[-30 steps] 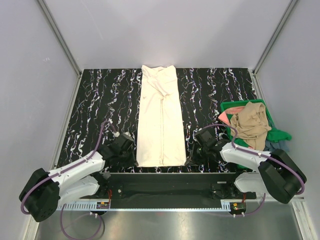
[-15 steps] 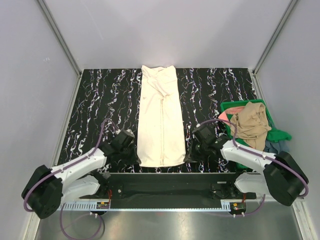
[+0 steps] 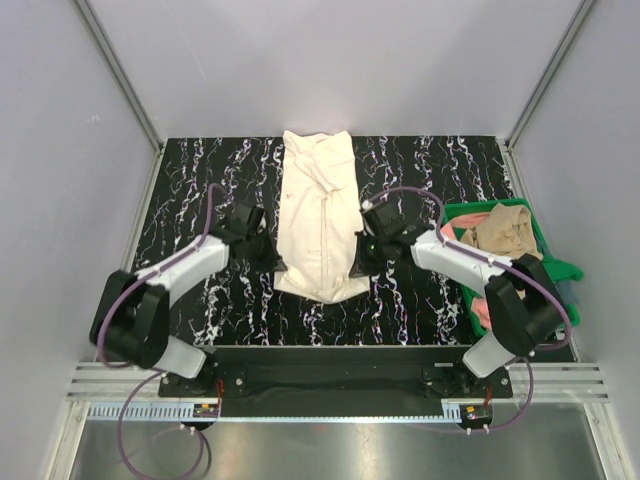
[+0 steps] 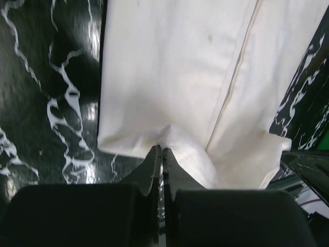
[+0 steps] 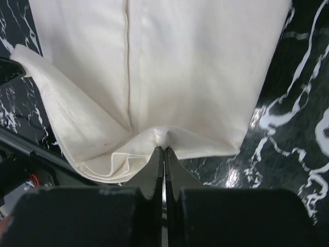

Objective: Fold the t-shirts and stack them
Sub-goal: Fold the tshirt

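A long cream t-shirt [image 3: 318, 215], folded into a narrow strip, lies down the middle of the black marbled table. My left gripper [image 3: 274, 266] is shut on its near left corner [image 4: 165, 141]. My right gripper [image 3: 358, 268] is shut on its near right corner [image 5: 160, 138]. Both hold the near hem lifted off the table and doubled back over the strip. A tan t-shirt [image 3: 503, 232] lies on top of the green bin, with a salmon-pink one [image 3: 453, 236] and a grey-blue one [image 3: 567, 290] showing at its edges.
The green plastic bin [image 3: 545, 258] stands at the right edge of the table. Grey walls close in the table on three sides. A black rail [image 3: 330, 360] runs along the near edge between the arm bases.
Both grippers have moved away from the near edge toward the table's middle, carrying the cream shirt's near hem with them. The strip now looks shorter, with its near end raised.
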